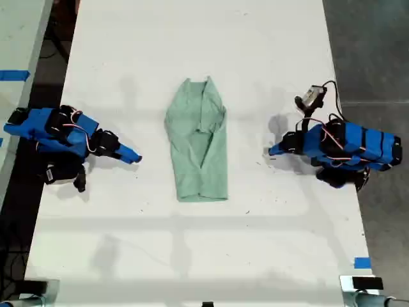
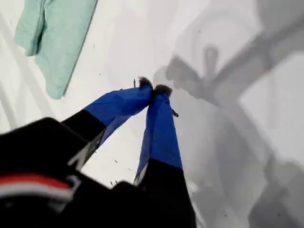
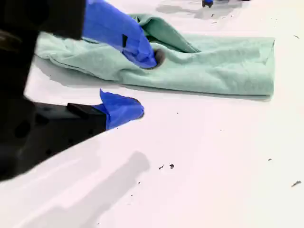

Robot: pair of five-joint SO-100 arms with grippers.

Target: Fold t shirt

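While lying mid-table point(image 1: 128, 51) as a narrow lengthwise strip, t shirt point(image 1: 199, 144) needing a crosswise fold yet, first gripper point(image 2: 153, 89) pinching empty, second gripper point(image 3: 145, 80) gaping beside it.

My first gripper point(image 2: 153, 90) has its blue jaws pinched together holding nothing, while my second gripper point(image 3: 145, 85) stands parted and empty, low over the table

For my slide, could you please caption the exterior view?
Folded t shirt lies on the white table between two blue arms.
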